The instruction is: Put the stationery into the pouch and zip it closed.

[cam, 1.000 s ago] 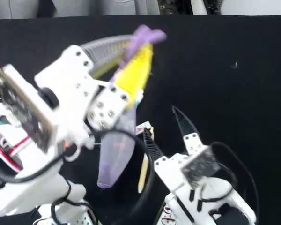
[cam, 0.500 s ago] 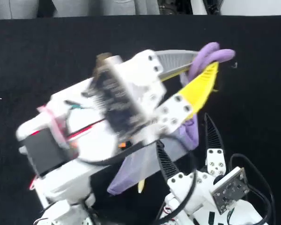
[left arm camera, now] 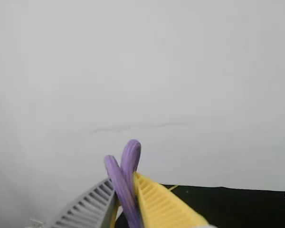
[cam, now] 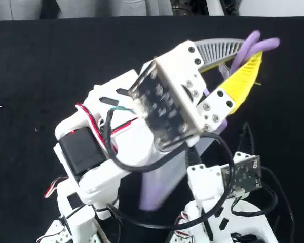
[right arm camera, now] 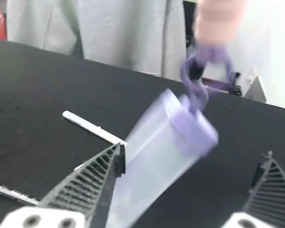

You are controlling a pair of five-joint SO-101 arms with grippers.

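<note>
High view, left gripper (cam: 248, 50)?
— Pinched tight on purple loop (cam: 261, 43); pouch (cam: 159, 182) hangs slanted below it.
— Right gripper (right arm camera: 194, 154)?
— Spread wide, black fingers (right arm camera: 92, 183) both to the right of pouch's low end. Contact: cannot tell. White pen (right arm camera: 90, 127) on counter (right arm camera: 28, 85).

The table (cam: 45, 61) is matte black from its near side to its far edge, with a couple of tiny pale specks (cam: 0, 106) on its left part. A white pen (right arm camera: 92, 127) lies flat on it. Well apart from that lies a dark pen (right arm camera: 12, 192) with an orange end (its other end is hidden from sight).
</note>
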